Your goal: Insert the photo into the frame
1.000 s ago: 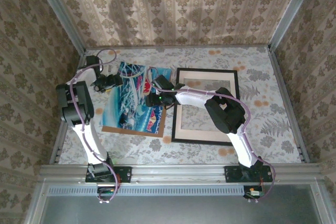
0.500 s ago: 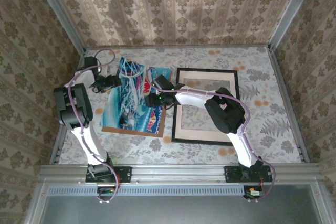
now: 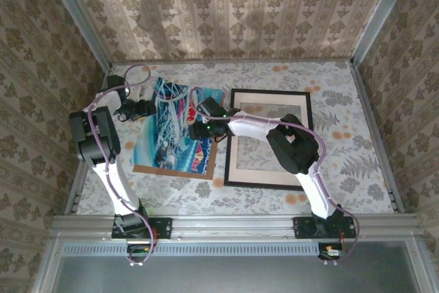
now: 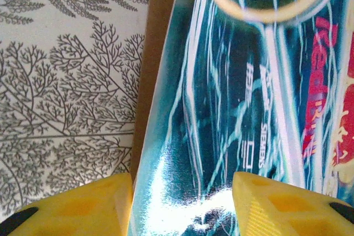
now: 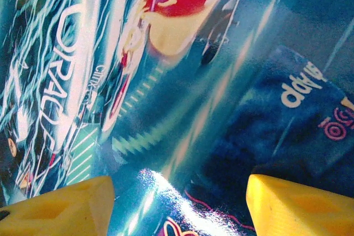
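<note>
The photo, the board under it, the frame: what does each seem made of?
The photo: likely glossy coated paper, by the white glare. The backing board: matte brown cardboard or fibreboard, no shine. The frame: thin, black; wood or plastic, cannot tell.

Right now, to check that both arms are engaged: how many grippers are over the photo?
2. The left gripper straddles the left edge of the photo; the right gripper is over its right side, jaws apart.
</note>
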